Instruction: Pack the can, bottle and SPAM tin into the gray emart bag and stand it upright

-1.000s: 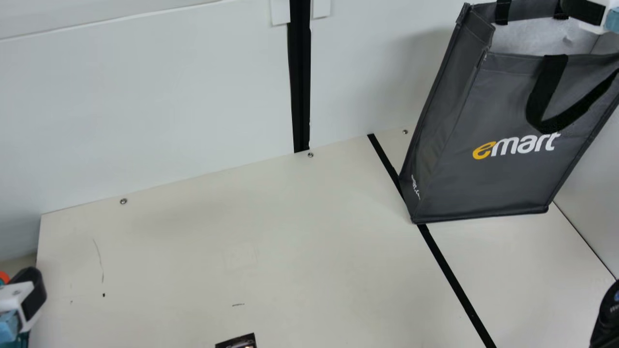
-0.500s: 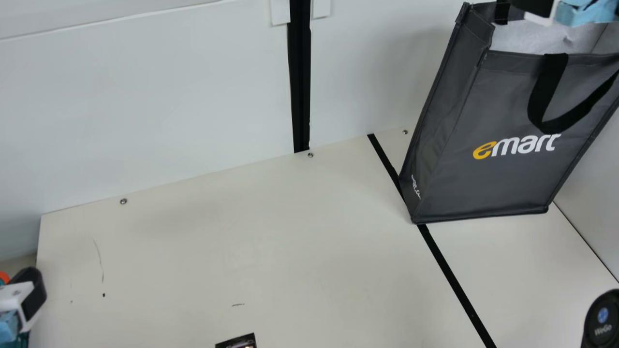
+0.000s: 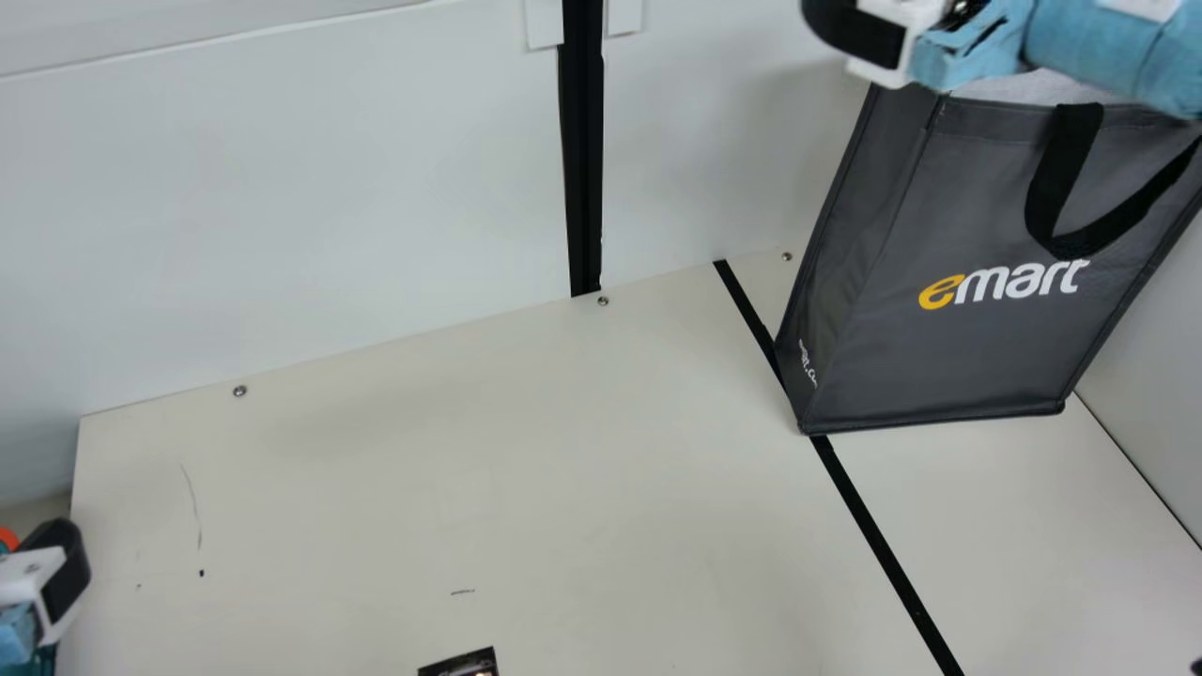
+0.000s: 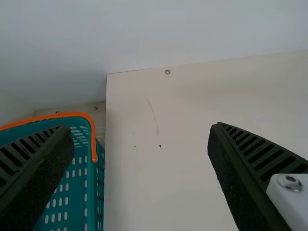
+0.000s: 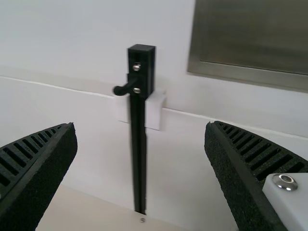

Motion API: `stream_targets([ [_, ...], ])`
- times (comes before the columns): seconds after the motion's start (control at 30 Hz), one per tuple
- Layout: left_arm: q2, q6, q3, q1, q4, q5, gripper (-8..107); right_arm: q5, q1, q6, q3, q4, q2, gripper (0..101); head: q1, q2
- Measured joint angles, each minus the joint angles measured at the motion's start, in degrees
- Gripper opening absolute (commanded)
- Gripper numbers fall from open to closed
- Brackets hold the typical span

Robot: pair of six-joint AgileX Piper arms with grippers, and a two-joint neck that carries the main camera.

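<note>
The pale back wall (image 3: pixel 282 188) rises behind the cream bench (image 3: pixel 470 469). The gray emart bag (image 3: pixel 939 347) stands upright on the bench by its back right corner, its base lying partly over the black strip (image 3: pixel 873 526) that runs forward from the back edge. The bag's mouth is open on a pale lining, and a black strap (image 3: pixel 1052 188) loops down its front; what lies deeper inside, I cannot tell. A teal basket with an orange rim (image 4: pixel 85 120) sits just beyond the bench's left edge. A black post (image 3: pixel 582 169) runs up the wall from the back edge. The right gripper (image 3: pixel 855 33) is high up near the back edge, its arm crossing in front of the bag's top in the main view; in its wrist view the right gripper (image 5: pixel 141 126) is spread wide. The left gripper (image 3: pixel 66 573) is over the bench's left edge, and its wrist view shows it spread wide too. A dark, glossy object (image 3: pixel 462 665) pokes in low in the main view, too cut off to identify. Small screws (image 3: pixel 239 391) dot the back edge.
</note>
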Motion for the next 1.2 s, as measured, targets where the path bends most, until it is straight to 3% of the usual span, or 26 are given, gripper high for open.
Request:
stream_targets([
  [0.33,0.00,0.00,0.00,0.00,0.00,0.00,90,-10.68,10.69,0.56,15.21,-0.21,-7.79,95,0.00,0.09],
  [0.87,0.00,0.00,0.00,0.00,0.00,0.00,90,-28.65,24.53,-0.75,34.94,-10.25,-15.83,95,0.00,0.00],
  [1.07,0.00,0.00,0.00,0.00,0.00,0.00,90,-32.77,27.55,-0.77,40.59,-13.29,-17.43,95,0.00,0.00],
  [1.2,0.00,0.00,0.00,0.00,0.00,0.00,90,-33.46,28.66,-0.94,43.44,-13.44,-17.91,95,0.00,0.00],
])
